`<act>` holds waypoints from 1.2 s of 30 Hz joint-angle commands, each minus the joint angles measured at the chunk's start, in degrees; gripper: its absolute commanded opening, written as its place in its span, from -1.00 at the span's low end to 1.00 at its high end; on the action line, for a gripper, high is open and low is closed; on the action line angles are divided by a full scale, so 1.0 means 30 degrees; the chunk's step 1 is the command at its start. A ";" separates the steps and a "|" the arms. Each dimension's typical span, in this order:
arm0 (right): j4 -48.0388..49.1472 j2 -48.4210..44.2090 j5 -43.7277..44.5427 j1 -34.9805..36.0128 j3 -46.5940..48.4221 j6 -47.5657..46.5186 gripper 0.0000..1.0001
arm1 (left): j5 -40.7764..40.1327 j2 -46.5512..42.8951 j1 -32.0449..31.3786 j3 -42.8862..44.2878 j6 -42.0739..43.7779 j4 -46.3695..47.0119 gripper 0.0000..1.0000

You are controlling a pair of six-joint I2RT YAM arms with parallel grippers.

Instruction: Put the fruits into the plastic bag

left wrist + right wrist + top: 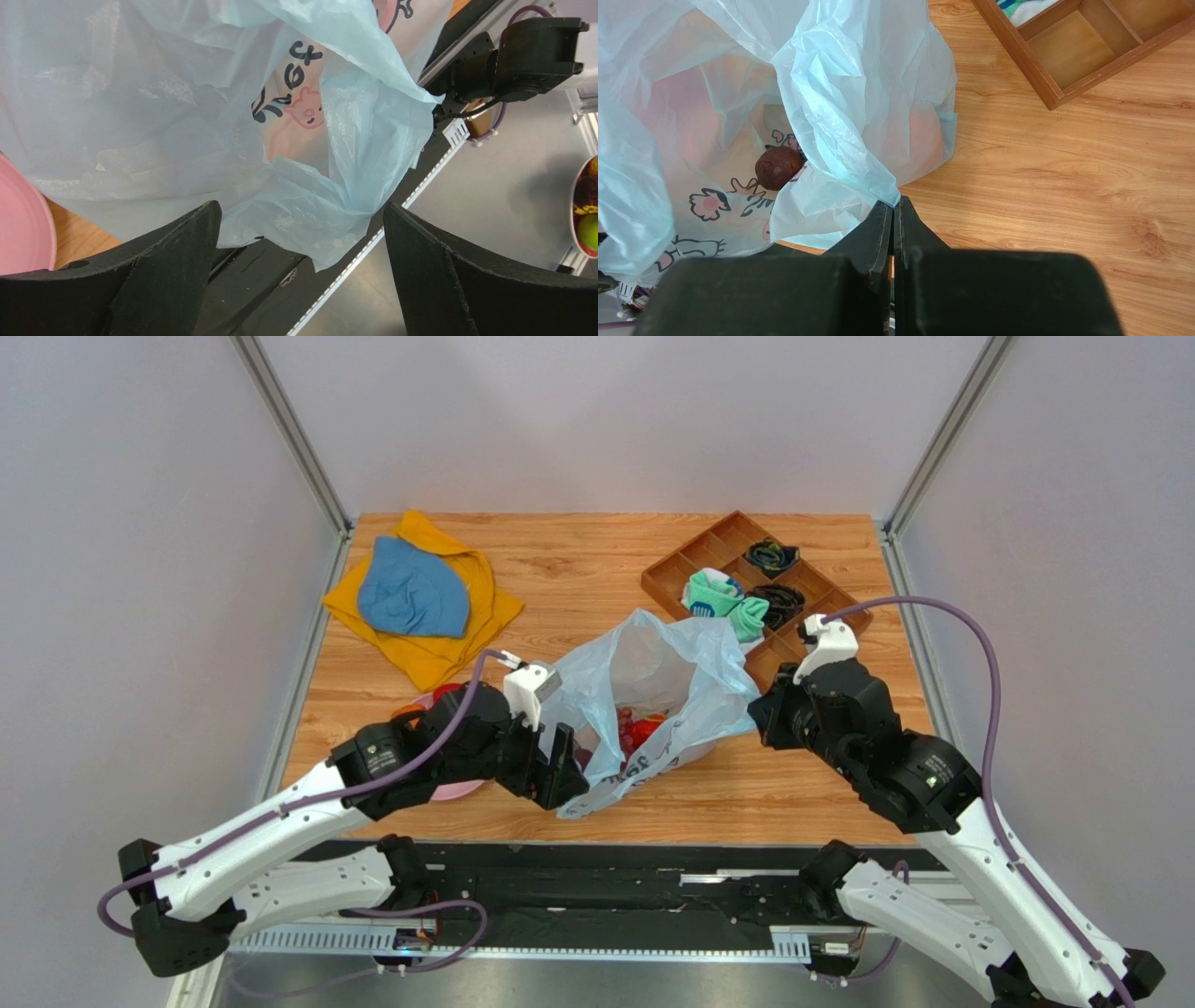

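On the wooden table, centre frame, the plastic bag is pinched by the clamped right gripper. The left gripper is held wide, empty. The mouth could be closed by slipping film.

A robotics lab test cell; a wooden worktop sits boxed in by plain grey panels on metal frame posts; two cabled robot arms are bolted to a black rail at its near edge.

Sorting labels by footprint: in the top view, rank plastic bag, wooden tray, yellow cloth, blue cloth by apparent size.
1. plastic bag (raised, so nearer the camera)
2. yellow cloth and wooden tray, alike
3. blue cloth
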 commanded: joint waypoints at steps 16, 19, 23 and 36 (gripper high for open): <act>-0.0138 0.2361 -0.0402 0.0007 0.6431 -0.1742 -1.00 | -0.2580 0.1742 -0.0157 0.2423 0.0487 0.2651 -1.00; -0.0139 0.2508 -0.0637 0.0007 0.7721 -0.2035 -1.00 | -0.3724 0.0426 -0.0157 0.3158 0.0341 0.3202 -1.00; 0.0212 0.2450 -0.0113 0.0007 0.7959 -0.2358 -1.00 | -0.4777 -0.0460 -0.0099 0.2810 0.0428 0.3792 -1.00; 0.0652 0.1308 -0.0374 0.0007 0.4031 -0.1039 -1.00 | -0.4576 -0.0635 0.1249 0.0726 0.0397 0.3206 -1.00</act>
